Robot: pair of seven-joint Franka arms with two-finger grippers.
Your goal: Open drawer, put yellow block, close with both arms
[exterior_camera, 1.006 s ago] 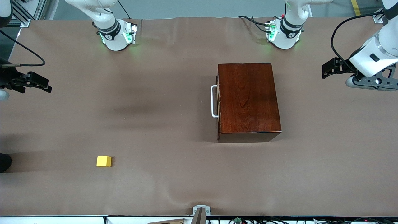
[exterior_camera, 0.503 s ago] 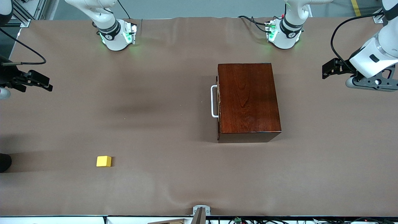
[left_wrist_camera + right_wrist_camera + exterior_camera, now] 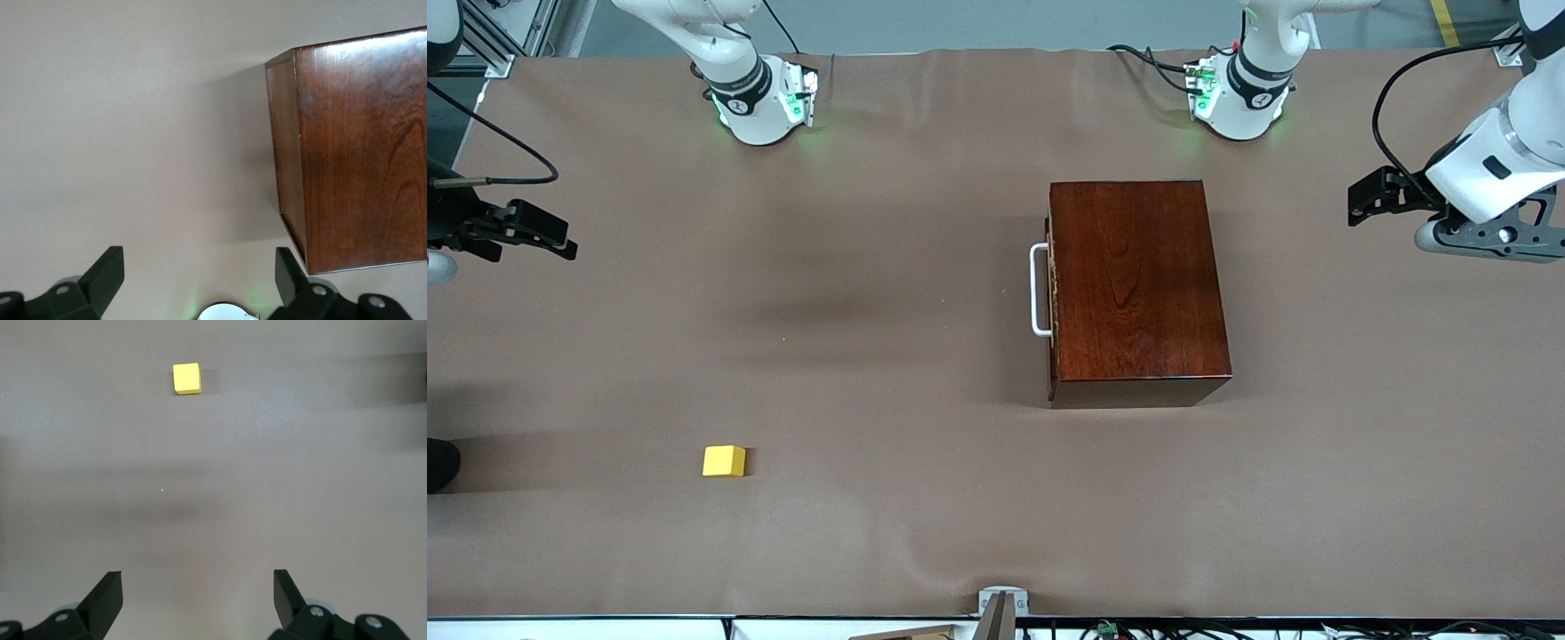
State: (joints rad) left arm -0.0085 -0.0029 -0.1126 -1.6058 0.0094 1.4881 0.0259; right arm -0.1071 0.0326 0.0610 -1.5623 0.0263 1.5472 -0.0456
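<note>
Your box (image 3: 1138, 289) sits toward the left arm's end of the table (image 3: 889, 267), drawer shut, white handle (image 3: 1039, 289) facing the right arm's end. Block (image 3: 724, 460) lies on the cloth, well apart from the box, nearer the front camera. Left gripper (image 3: 200, 280) hangs wide, empty, beside the box. Right gripper (image 3: 198, 600) hangs wide, empty, over bare table at its own end.

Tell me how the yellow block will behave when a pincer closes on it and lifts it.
The yellow block looks rigid, with flat faces and sharp edges, so it should probably hold its shape under the squeeze. It sits flat on the table cover and is slightly wider than tall, so rolling or tipping seems unlikely. Being small, it is likely light.
</note>
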